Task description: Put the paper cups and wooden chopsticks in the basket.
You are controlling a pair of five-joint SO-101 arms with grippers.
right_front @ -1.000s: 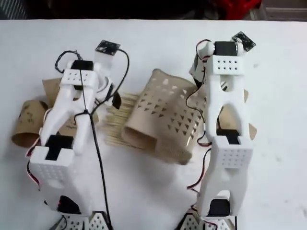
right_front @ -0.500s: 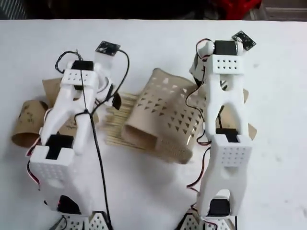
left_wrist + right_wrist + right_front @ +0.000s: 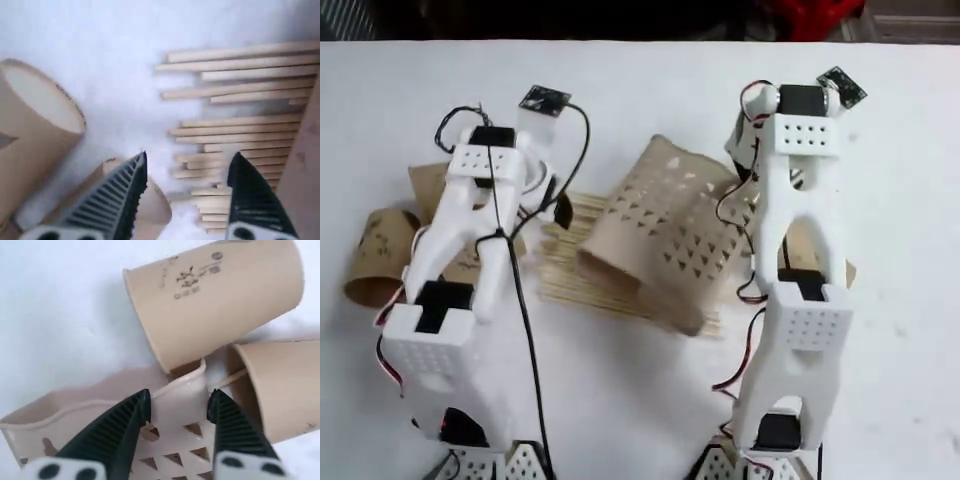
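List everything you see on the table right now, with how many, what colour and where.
basket: one, tan, on its side at the table's middle.
chopsticks: a pile, pale wood, beside and partly under the basket.
cups: at least four, tan, lying down; some left of the chopsticks, two right of the basket.
table: one, white.
left gripper: open, above chopsticks and a cup.
right gripper: open, astride the basket's rim.

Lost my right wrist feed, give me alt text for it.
The right gripper is open, with the basket rim between its fingers. Just beyond the rim, one cup and a second cup lie on their sides on the white table.
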